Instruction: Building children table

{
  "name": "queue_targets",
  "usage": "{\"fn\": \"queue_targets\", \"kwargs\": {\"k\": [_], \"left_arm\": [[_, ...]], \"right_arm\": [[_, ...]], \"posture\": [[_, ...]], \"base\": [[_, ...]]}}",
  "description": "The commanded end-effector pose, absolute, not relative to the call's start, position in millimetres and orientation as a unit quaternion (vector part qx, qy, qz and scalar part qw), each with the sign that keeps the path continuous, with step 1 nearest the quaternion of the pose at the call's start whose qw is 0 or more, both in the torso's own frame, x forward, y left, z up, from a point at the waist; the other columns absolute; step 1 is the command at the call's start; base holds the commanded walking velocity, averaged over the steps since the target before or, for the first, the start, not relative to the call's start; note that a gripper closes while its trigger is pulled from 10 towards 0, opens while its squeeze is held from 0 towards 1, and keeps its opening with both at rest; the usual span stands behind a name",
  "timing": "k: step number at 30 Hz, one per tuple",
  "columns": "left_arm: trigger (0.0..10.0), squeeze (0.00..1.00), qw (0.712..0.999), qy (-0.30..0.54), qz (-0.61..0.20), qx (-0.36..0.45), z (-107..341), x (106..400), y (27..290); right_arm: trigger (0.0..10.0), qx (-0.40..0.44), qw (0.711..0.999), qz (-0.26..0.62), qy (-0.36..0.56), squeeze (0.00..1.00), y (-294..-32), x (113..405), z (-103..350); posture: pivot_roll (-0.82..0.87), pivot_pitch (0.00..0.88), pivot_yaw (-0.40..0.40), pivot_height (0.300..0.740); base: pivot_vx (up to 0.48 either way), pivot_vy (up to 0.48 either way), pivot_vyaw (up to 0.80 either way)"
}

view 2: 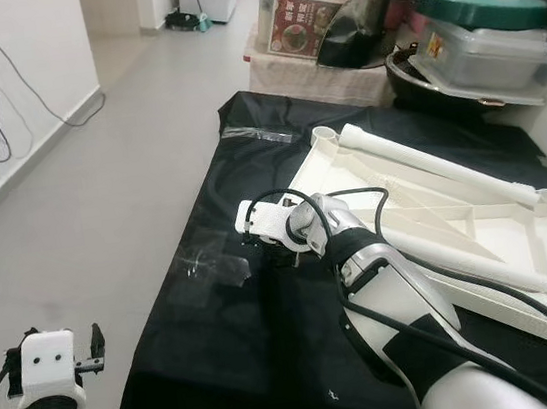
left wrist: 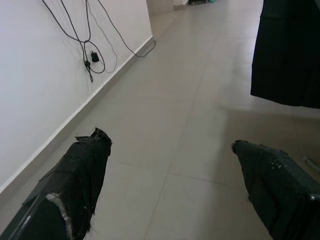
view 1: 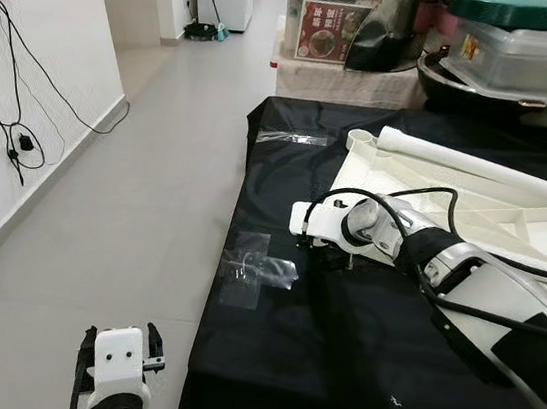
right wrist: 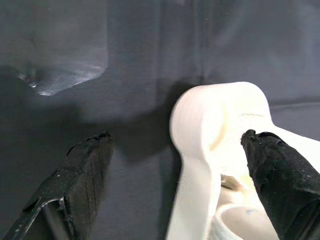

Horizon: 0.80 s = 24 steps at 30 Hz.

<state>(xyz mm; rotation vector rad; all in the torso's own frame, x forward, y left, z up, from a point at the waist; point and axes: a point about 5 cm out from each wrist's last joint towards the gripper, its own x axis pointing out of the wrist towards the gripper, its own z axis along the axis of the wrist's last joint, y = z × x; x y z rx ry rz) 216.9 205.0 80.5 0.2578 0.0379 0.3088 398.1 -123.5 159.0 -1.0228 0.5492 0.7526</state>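
White plastic is what you are working with: the upturned children's tabletop [view 1: 518, 223], a ribbed tray-like panel with round leg sockets at its corners, lies underside up on the black cloth [view 1: 304, 362], presumably so the legs can be pushed down into it. In the left eye view your right gripper [view 1: 312, 250] sits over the cloth just off the panel's near corner, with a long white tubular table leg [view 1: 481, 169] lying across the panel beyond the wrist; your left gripper [view 1: 120, 358] hangs idle beside the cloth's edge, above the grey tiled floor [view 1: 106, 237]. The right eye view shows the same layout, with a patch of clear tape [view 2: 206, 269] on the cloth just past the right gripper. In the left wrist view the left fingers [left wrist: 82, 170] are spread wide with nothing between them. In the right wrist view the right fingers [right wrist: 85, 170] are likewise spread, and the rounded corner socket [right wrist: 220, 120] lies between them, nearer one finger, not yet clamped. I judge that you are lining up to grasp that corner.
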Motion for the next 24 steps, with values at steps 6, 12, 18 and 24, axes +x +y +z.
{"fn": "queue_targets", "kwargs": {"k": [6,12,18,24], "left_arm": [[10.0,0.00,0.981,0.038,0.145,0.123,79,197,194],[10.0,0.00,0.982,0.042,0.133,0.126,87,191,189],[10.0,0.00,0.982,0.017,0.100,0.157,107,193,189],[10.0,0.00,0.979,-0.007,0.087,0.183,120,199,193]], "right_arm": [[10.0,-0.455,0.782,0.339,0.259,0.00,-132,401,167],[10.0,-0.469,0.759,0.361,0.272,0.00,-131,397,160],[10.0,-0.477,0.745,0.374,0.278,0.00,-127,396,159],[10.0,-0.478,0.743,0.377,0.280,0.00,-125,396,159]], "posture": [[0.13,0.000,-0.216,0.740],[0.11,0.004,-0.214,0.740],[0.10,0.047,-0.213,0.740],[0.08,0.076,-0.210,0.740]], "base": [[0.000,0.000,0.00],[0.000,0.000,0.00],[0.000,0.000,0.00],[0.000,0.000,0.00]]}}
